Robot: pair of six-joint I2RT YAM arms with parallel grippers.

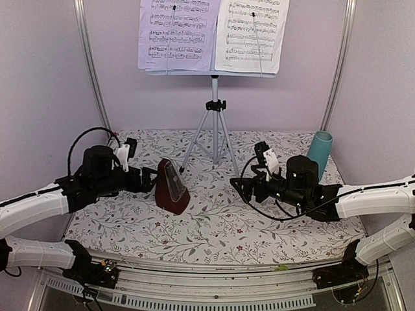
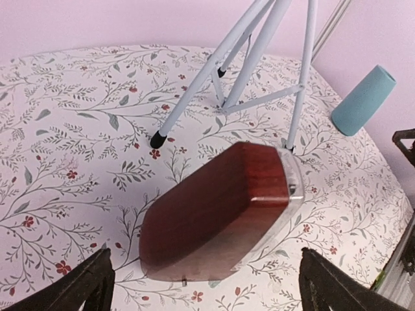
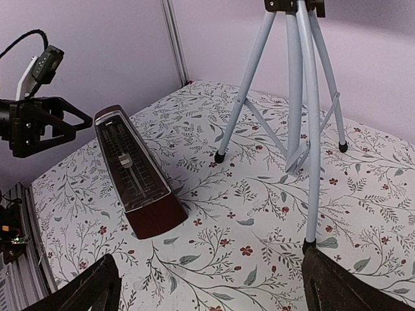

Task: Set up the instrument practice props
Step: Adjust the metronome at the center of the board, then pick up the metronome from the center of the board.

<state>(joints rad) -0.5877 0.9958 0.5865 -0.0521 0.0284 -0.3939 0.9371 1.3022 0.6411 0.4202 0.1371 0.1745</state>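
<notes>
we see the music stand (image 1: 214, 123) standing on its silver tripod legs at the back middle of the table (image 1: 220, 233), which is covered in a floral print. its pale-blue desk sits high at the top of the overhead view, and the sheet-music pages (image 1: 178, 32) rest on it side by side, each with a thin wire arm across it. the metronome (image 1: 172, 188) stands on the table in front of the tripod and a little to the left of it, apart from the legs; in the right wrist view its clear front face with the pendulum is turned toward the right arm. the left gripper (image 1: 150, 178) is well above the table and just beside the metronome's left side. its fingers (image 2: 84, 288) are spread wide in the left wrist view, and the metronome's dark-red-brown body lies in the space between them with a gap on either side, so they have hold of nothing. the right gripper (image 1: 238, 188) hangs well above the table to the right of the metronome and well apart from it. its fingers (image 3: 91, 288) are also spread wide, with only bare cloth between them. a teal cup (image 1: 320, 154) stands upright near the back right corner, behind the right arm.
</notes>
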